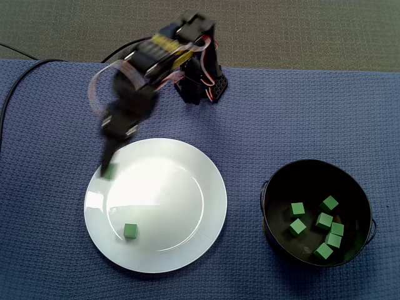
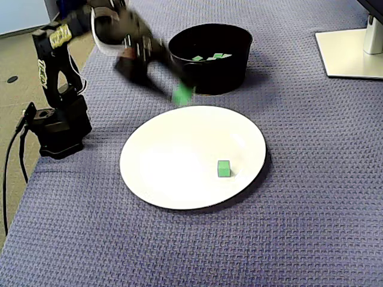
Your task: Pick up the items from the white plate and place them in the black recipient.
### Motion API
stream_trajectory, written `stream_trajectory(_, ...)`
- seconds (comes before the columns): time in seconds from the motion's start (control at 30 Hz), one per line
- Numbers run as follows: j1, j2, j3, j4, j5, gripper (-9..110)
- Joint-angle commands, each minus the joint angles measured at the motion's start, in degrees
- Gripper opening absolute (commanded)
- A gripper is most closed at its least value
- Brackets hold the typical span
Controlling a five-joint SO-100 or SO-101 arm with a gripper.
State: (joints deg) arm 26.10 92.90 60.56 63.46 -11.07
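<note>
My gripper (image 1: pixel 108 169) is blurred by motion and hangs over the left rim of the white plate (image 1: pixel 209 187), shut on a small green cube (image 1: pixel 110 173). In the other fixed view the gripper (image 2: pixel 179 92) and its cube (image 2: pixel 182 94) float above the plate's (image 2: pixel 155 179) far edge, close to the black bowl (image 2: pixel 209 81). One more green cube (image 1: pixel 130 230) (image 2: pixel 224 168) lies on the plate. The black bowl (image 1: pixel 270 187) stands at the right with several green cubes (image 1: pixel 324 220) inside.
The arm's base (image 1: pixel 203 84) (image 2: pixel 57 128) stands at the edge of the blue woven cloth (image 1: pixel 50 250). A black cable (image 1: pixel 12 94) runs off to the left. A white monitor foot (image 2: pixel 353 51) sits at the far right corner.
</note>
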Motion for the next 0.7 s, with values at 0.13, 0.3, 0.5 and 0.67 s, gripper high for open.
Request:
stream_trajectory(0.13, -32.61, 17.49, -2.29, -8.7, 11.95, 0)
stream_trajectory(0.3, -47.9, 1.05, -10.28, -4.48, 15.56, 0)
stream_trajectory(0.5, -55.72, -18.28, -4.13, -7.73, 11.6, 0)
stream_trajectory(0.67, -57.22, -20.48, 5.62, -12.74, 12.22, 7)
